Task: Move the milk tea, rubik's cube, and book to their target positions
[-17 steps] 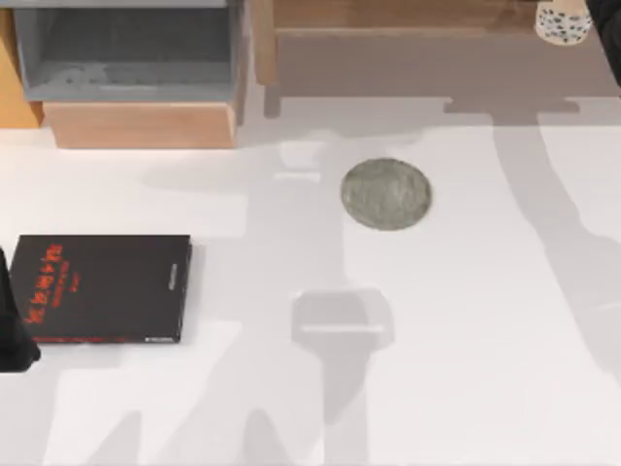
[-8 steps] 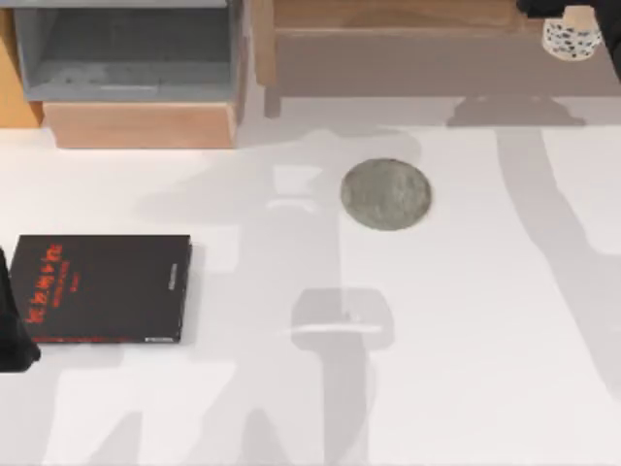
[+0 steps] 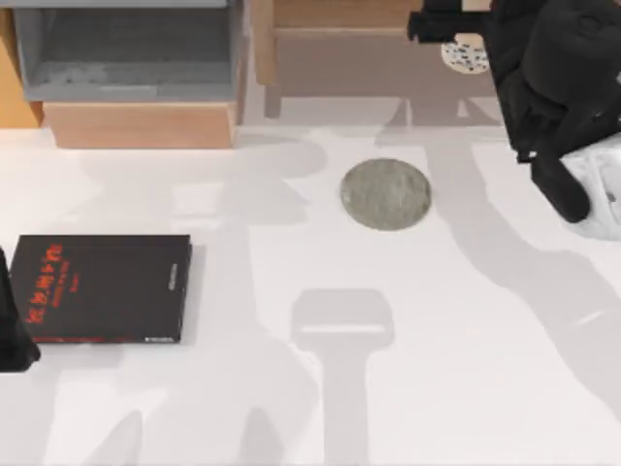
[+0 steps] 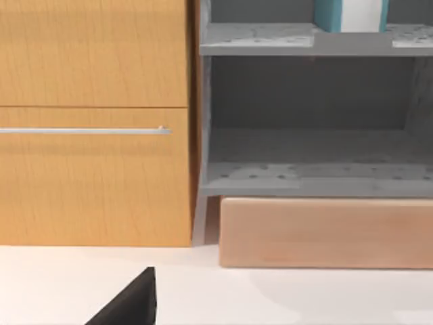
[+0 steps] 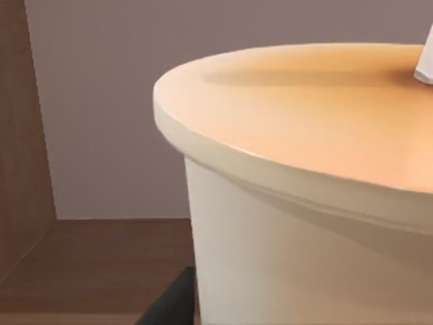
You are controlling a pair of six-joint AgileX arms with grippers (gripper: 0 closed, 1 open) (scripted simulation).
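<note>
The milk tea [image 3: 466,54] hangs at the back right over the wooden shelf, its pearl-speckled lower part showing beside my black right arm. My right gripper [image 3: 458,35] is shut on it. In the right wrist view the cup's orange lid [image 5: 304,115], pale side and white straw [image 5: 425,64] are very close. The round grey disc [image 3: 385,194] lies on the table mid-back. At the left lies the flat black book with red lettering [image 3: 102,288]. The teal book [image 4: 328,13] stands on the upper grey shelf. The rubik's cube is out of view. My left arm [image 3: 14,325] is parked at the left edge.
A wooden cabinet with a metal handle [image 4: 84,131] and a grey shelf unit [image 3: 126,53] stand at the back left. A wooden shelf [image 3: 388,39] runs along the back right. White table stretches between the disc and the black book.
My right arm has swung in from the back right corner, carrying the milk tea leftward and a little toward the front along the wooden shelf. The left arm has not moved.
</note>
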